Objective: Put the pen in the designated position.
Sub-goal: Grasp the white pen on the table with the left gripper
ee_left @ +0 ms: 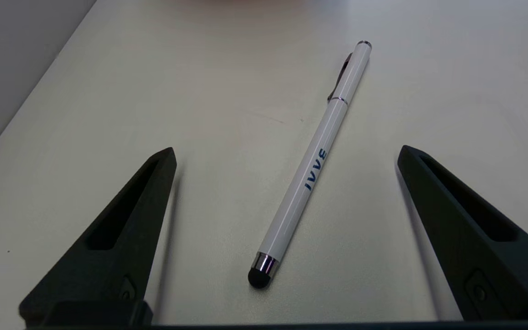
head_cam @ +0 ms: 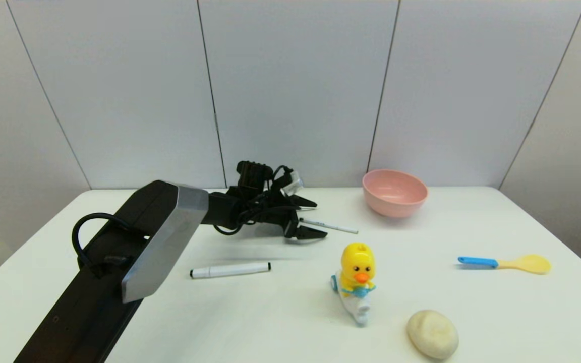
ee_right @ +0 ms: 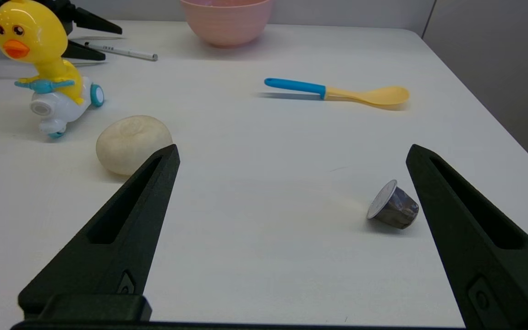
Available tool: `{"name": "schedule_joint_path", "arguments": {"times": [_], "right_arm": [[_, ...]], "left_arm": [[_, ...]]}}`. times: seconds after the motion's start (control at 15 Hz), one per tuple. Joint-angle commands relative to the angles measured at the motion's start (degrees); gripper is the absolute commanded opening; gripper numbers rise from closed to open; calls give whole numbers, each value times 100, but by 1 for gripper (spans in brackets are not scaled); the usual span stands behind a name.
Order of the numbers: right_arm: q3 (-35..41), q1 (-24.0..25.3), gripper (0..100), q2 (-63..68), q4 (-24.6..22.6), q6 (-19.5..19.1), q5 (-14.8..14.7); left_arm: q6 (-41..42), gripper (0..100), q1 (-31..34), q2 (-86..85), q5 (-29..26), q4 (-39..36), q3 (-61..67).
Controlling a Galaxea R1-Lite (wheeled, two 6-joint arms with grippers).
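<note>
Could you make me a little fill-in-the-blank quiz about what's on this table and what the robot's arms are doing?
1. The left tool is open with the pen lying ____ its two fingers.
2. The bowl at the back of the table is ____ in colour.
3. The spoon has a yellow scoop and a ____ handle.
4. The toy duck stands between the marker and the ____.

Missing words: between; pink; blue; spoon
</note>
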Motion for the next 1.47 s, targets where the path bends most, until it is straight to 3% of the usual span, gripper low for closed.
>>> {"name": "schedule_joint_path", "arguments": {"times": [0.07,1.47], "right_arm": [[0,2,100,7,3,-5,4],[9,2,100,7,3,-5,4]], "left_arm": [[14,100,-2,-1,-30,-7,2],[-12,100,-28,-10,-13,362,11]]}}
